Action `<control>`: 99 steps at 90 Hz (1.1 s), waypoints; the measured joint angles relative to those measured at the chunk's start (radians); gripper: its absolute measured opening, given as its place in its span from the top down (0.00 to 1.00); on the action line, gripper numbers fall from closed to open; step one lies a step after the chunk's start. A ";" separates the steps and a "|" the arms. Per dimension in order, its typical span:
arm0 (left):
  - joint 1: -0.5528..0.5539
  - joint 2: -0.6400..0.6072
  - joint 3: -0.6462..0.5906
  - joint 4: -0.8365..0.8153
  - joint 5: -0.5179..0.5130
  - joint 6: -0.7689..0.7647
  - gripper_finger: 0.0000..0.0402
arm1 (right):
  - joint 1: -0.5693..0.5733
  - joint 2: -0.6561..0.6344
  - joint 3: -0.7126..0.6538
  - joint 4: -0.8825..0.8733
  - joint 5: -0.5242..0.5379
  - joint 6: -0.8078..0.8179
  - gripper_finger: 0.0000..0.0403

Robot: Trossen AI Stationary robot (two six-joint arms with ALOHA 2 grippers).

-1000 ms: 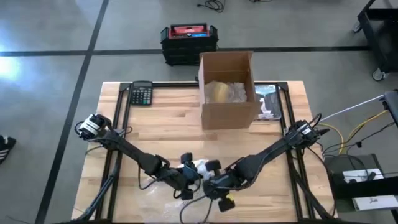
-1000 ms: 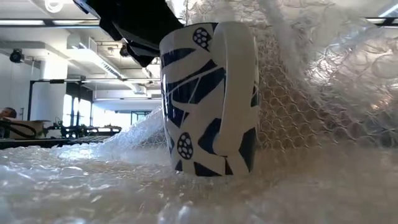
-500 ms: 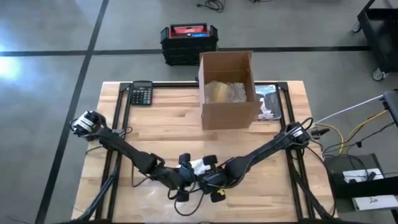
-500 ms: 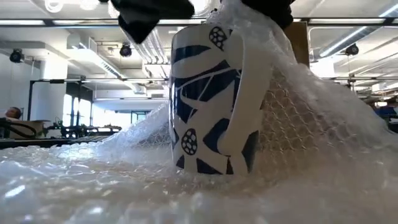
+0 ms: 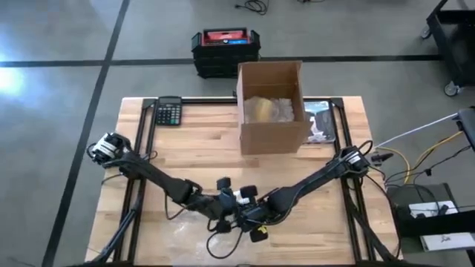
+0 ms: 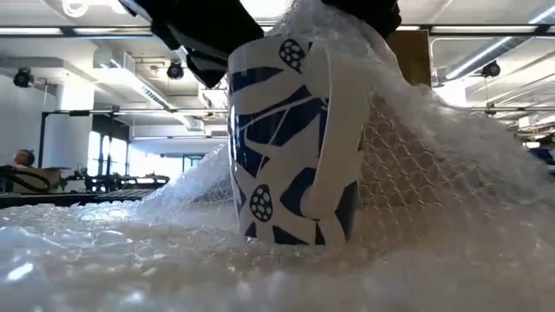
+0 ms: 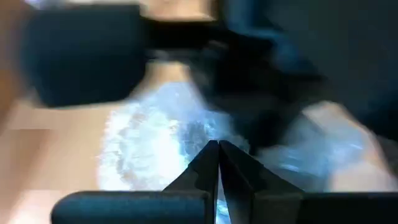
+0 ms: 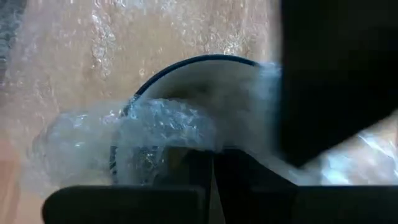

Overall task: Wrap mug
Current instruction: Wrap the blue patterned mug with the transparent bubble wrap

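**Mug half-draped in bubble wrap, both arms at its rim**

Mug (image 6: 295, 143), white with blue leaf pattern, stands near the front edge of the wooden counter (image 5: 193, 144) on a sheet of bubble wrap (image 6: 434, 173). It is upright but leans slightly, long axis near vertical, mouth up, handle facing the low camera.

The right gripper (image 5: 249, 213) has its fingers clenched on the wrap, drawing it over the rim, probably to tuck it into the mouth. The left gripper (image 5: 226, 210) sits just beside the mug's top, apparently steadying it; its fingers look pressed together, though on what I cannot tell.
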 joint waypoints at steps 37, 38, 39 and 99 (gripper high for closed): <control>-0.010 0.007 -0.005 -0.001 0.005 -0.026 1.00 | 0.002 -0.074 0.147 -0.220 0.076 0.021 0.99; -0.010 0.007 -0.005 -0.001 0.005 -0.026 1.00 | 0.001 -0.074 0.147 -0.217 0.083 0.021 0.99; -0.010 0.007 -0.005 -0.001 0.004 -0.026 1.00 | 0.000 -0.075 0.147 -0.215 0.089 0.020 0.99; -0.068 -0.196 -0.006 -0.355 0.089 -0.156 1.00 | -0.012 0.082 0.095 -0.098 -0.014 0.072 0.99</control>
